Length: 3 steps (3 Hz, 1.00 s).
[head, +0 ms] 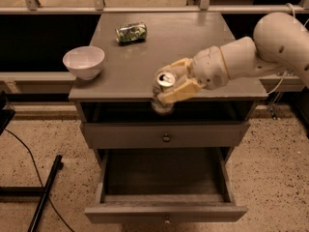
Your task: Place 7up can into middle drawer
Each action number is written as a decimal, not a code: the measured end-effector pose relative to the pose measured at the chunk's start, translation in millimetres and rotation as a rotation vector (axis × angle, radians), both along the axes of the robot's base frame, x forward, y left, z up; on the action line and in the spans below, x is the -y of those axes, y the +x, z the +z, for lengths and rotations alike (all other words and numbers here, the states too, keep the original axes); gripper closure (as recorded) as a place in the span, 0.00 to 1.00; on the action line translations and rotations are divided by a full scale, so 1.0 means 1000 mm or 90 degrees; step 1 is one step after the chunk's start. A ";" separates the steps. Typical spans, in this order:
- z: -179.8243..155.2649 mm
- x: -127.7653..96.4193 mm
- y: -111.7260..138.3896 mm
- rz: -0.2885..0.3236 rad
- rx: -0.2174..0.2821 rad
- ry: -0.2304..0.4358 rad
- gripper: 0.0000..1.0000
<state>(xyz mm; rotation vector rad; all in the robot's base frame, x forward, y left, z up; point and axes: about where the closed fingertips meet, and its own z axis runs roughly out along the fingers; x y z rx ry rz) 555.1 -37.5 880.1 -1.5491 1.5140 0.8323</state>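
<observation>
The 7up can [163,92], pale silver with a shiny top, hangs tilted in the air just past the cabinet top's front edge. My gripper [173,84] is shut on it, with tan fingers [179,92] on both sides of the can. The arm reaches in from the right. The middle drawer [165,212] is pulled open below, a deep grey box with a dark floor, and nothing shows inside it. The can is above and a little behind the drawer's opening.
A white bowl [84,62] stands at the left front of the grey cabinet top [193,37]. A darker green can [131,33] lies on its side at the back. A shut drawer front with a round knob [166,137] sits above the open drawer. A black cable [43,190] lies on the floor at left.
</observation>
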 end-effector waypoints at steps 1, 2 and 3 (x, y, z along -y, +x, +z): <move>-0.001 0.001 -0.002 0.001 0.000 -0.001 1.00; -0.025 0.015 -0.034 0.055 -0.001 -0.040 1.00; -0.074 0.039 -0.072 0.067 -0.022 -0.054 1.00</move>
